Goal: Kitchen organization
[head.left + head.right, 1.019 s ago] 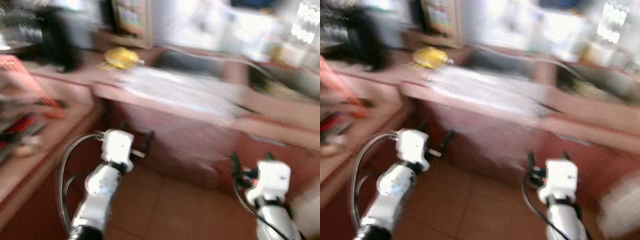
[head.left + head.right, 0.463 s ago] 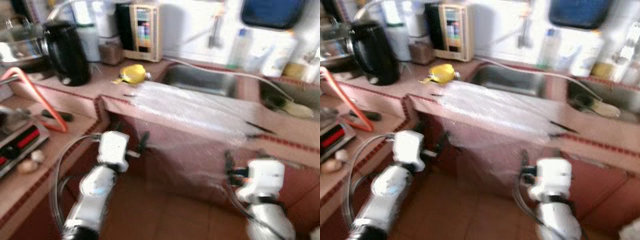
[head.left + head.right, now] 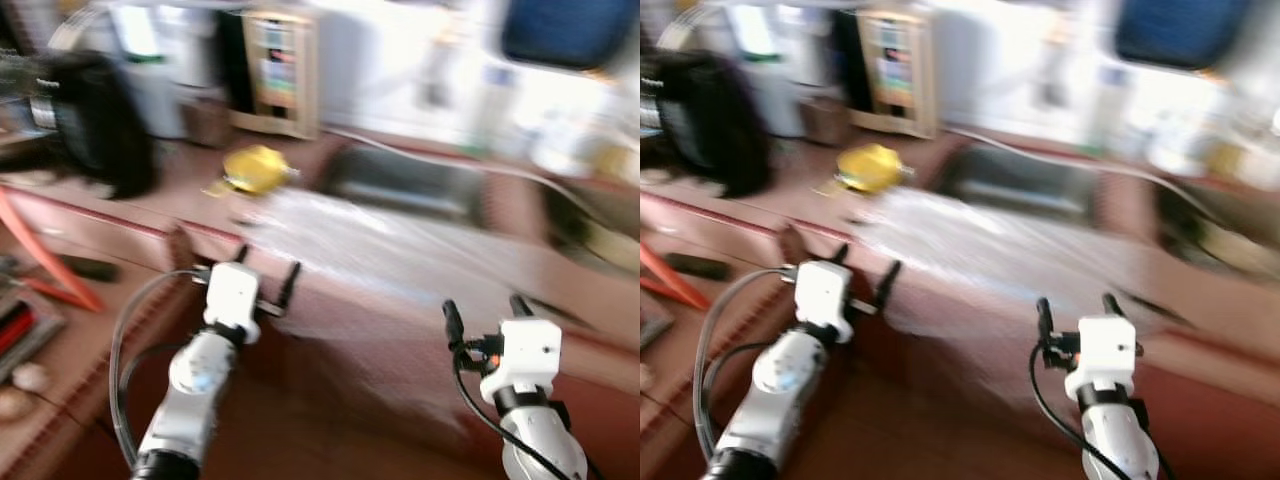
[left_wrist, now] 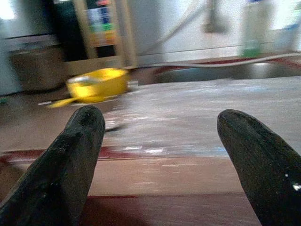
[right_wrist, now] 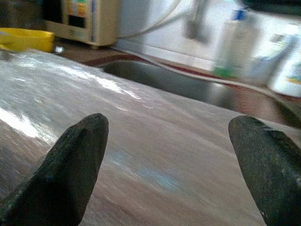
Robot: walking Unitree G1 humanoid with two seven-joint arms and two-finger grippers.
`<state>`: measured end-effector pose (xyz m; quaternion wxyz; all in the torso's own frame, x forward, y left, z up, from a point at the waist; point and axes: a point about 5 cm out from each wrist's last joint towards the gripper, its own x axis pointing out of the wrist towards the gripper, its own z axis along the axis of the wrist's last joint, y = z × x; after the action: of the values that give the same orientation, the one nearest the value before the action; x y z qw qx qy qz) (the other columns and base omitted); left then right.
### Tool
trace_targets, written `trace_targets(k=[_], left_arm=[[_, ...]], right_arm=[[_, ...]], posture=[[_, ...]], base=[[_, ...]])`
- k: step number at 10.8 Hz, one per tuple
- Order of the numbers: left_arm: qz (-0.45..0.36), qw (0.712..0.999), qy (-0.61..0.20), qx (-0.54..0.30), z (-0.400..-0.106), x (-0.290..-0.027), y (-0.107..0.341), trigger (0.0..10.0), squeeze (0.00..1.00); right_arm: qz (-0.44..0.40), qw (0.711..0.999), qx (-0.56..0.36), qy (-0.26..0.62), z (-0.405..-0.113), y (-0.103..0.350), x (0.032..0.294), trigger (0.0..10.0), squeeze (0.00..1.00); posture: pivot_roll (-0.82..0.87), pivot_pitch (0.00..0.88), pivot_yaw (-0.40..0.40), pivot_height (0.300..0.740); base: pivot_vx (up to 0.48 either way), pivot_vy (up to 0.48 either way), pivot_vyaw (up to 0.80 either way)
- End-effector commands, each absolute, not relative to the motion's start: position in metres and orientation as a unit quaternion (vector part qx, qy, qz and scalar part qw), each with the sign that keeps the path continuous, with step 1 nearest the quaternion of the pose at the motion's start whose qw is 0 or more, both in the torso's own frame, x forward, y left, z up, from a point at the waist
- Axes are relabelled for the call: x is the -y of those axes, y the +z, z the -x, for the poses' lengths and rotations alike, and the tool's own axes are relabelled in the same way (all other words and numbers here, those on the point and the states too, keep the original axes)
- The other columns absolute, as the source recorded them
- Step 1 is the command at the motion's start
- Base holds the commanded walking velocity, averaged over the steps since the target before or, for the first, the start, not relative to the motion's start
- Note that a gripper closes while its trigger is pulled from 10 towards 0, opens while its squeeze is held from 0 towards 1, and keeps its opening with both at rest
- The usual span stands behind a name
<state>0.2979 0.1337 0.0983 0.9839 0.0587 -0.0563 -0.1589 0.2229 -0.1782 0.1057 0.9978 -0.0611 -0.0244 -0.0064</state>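
Hovering before the counter's (image 3: 420, 300) front edge, my left gripper (image 3: 265, 275) and right gripper (image 3: 483, 306) gape wide, holding nothing; the yellow bowl (image 3: 255, 167) sits near the sink's (image 3: 405, 182) left corner, handle pointing left.

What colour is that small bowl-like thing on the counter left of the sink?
Yellow; the bowl-like container shows best in the left wrist view.

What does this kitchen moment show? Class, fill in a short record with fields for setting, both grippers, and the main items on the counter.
setting: reddish tiled counter with a sink, views blurred
left gripper: open, empty, raised before the counter edge
right gripper: open, empty, raised before the counter edge
clear plastic sheet: spread over the counter in front of the sink
yellow item: on the counter, left of the sink
black kettle: far left
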Motion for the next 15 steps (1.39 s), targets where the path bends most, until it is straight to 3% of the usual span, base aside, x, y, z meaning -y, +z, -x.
trace_targets(k=[1,5,7,15], left_arm=[[-0.063,0.984,-0.160,0.055,-0.299,-0.134,0.099,10.0,0.00],[-0.060,0.984,-0.161,0.055,-0.297,-0.133,0.098,10.0,0.00],[-0.063,0.984,-0.158,0.056,-0.296,-0.134,0.098,10.0,0.00],[-0.062,0.987,-0.131,0.067,-0.291,-0.140,0.104,10.0,0.00]], right_arm=[[0.061,0.998,0.029,-0.001,-0.223,0.108,0.176,10.0,0.00],[0.065,0.998,0.027,0.002,-0.221,0.107,0.176,10.0,0.00],[0.119,0.991,0.046,0.037,-0.221,0.113,0.166,10.0,0.00],[0.123,0.991,0.039,0.042,-0.217,0.110,0.164,10.0,0.00]], posture=[[0.05,0.000,-0.009,0.740],[0.04,0.000,-0.012,0.740],[0.04,0.000,-0.015,0.740],[0.05,0.000,-0.022,0.740]], base=[[0.472,0.000,0.00],[0.439,0.000,0.00],[0.345,0.000,0.00],[0.000,0.000,0.00]])
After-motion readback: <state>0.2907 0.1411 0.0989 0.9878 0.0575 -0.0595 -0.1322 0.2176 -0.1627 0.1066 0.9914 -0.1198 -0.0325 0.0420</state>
